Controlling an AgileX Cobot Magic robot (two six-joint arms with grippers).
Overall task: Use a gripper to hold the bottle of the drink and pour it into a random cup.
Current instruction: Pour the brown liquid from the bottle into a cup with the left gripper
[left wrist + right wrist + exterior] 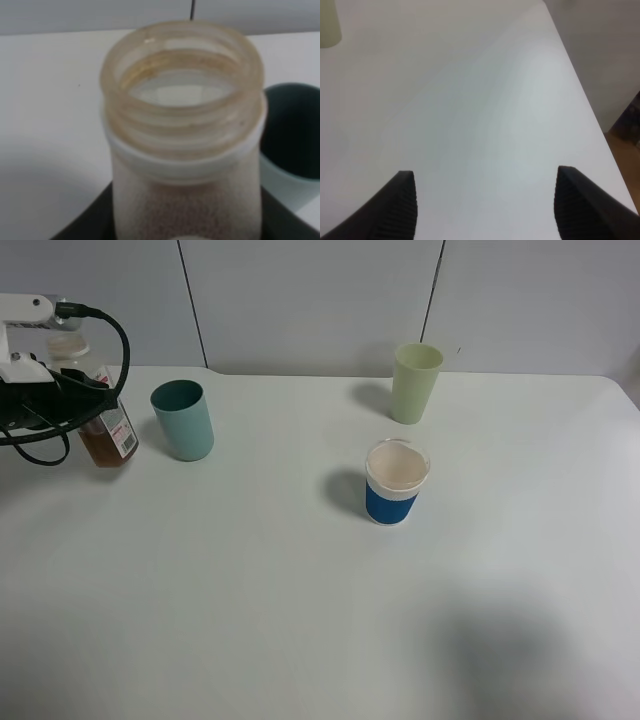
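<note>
At the far left of the table, my left gripper [78, 392] is shut on the bottle [108, 430], a translucent squarish bottle with a red-banded label. The drink [98, 448] is a small amount of dark brown liquid in its bottom. In the left wrist view the bottle's open neck [182, 95] fills the frame between the black jaws. The teal cup [183, 420] stands upright just right of the bottle and apart from it; it also shows in the left wrist view [295, 135]. My right gripper [485, 210] is open and empty over bare table.
A pale yellow-green tumbler [416, 383] stands at the back, right of centre. A white cup with a blue band [396, 483] stands near the middle. The table's right edge [590, 110] runs close to my right gripper.
</note>
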